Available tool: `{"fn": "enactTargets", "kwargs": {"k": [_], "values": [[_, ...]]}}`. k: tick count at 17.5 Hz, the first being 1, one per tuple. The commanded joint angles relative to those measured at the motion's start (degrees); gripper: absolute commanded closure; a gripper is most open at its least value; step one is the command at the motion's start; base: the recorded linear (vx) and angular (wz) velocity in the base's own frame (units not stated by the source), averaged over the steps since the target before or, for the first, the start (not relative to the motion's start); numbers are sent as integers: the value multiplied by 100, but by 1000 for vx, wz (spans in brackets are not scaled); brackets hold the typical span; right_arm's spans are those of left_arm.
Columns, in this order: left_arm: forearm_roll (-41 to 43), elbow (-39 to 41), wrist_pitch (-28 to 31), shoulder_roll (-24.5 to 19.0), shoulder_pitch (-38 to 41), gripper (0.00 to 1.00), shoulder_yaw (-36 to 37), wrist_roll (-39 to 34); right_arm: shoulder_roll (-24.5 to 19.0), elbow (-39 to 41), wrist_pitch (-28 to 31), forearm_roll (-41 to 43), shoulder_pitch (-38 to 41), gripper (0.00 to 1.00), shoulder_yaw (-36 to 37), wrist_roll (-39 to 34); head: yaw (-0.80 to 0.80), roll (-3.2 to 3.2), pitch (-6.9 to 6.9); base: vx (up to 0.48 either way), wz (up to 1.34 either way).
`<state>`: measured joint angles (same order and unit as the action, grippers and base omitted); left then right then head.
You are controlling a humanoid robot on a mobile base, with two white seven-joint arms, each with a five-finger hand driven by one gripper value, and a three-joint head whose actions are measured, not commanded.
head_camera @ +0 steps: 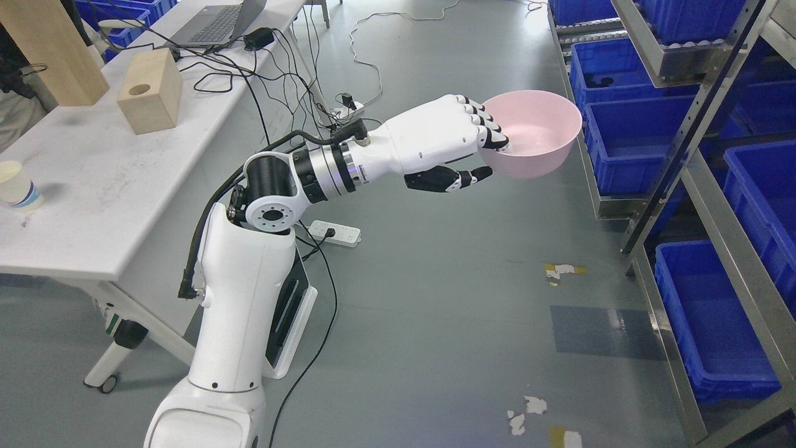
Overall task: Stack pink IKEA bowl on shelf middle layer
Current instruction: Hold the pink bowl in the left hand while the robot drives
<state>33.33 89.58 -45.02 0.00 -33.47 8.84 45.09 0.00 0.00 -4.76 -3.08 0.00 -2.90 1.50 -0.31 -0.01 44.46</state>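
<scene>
My left robot hand (479, 146) grips the pink bowl (538, 134) by its near rim: four fingers (488, 127) hooked over the edge into the inside, thumb (463, 178) pressed under the outer wall. Bowl upright, slightly tilted, empty as far as I can see. It hangs in the air over the grey floor (435, 280), just short of the shelf (696, 155) on the right, not resting on any layer.

My arm runs in from the lower left, elbow bent, forearm stretched right toward the rack. Black cable follows the upper arm.

Shelf: grey metal uprights and slanted rails, layers filled with blue bins (628, 143). Nearest bins sit right behind and beside the bowl; more fill the lower layer (709, 317) and the top right corner. A diagonal metal strut (696, 124) crosses in front of the bins, between the bowl and the deeper part of the rack.

Left side: white bench (93, 186), well apart from the bowl. On it a wooden block with a round hole (149, 90), a taller wooden piece (53, 46) at the far corner, a paper cup (17, 185) at the left edge, a laptop (217, 22) at the far end. Black cables trail off the bench to the floor.

Floor: white power strip (336, 232) below my elbow, another farther back (345, 109), bits of torn tape (563, 272) and scraps (528, 414) in the foreground.
</scene>
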Motion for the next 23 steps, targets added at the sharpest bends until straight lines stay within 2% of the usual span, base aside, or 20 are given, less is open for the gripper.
{"fn": "enactTargets", "kwargs": {"k": [1,10,23], "values": [[-125,-19,2,-100,-248,98,372,-26,100,100,1,0,132,0,0,0,0,0,0,251,-74],[-125,-19,2,-100,-257,98,399,-26,100,100,1,0,132,0,0,0,0,0,0,180,-206],[-134,-19,2,-100,-450,97,347,-9,100,100,1,0,132,0,0,0,0,0,0,35,-924]]}}
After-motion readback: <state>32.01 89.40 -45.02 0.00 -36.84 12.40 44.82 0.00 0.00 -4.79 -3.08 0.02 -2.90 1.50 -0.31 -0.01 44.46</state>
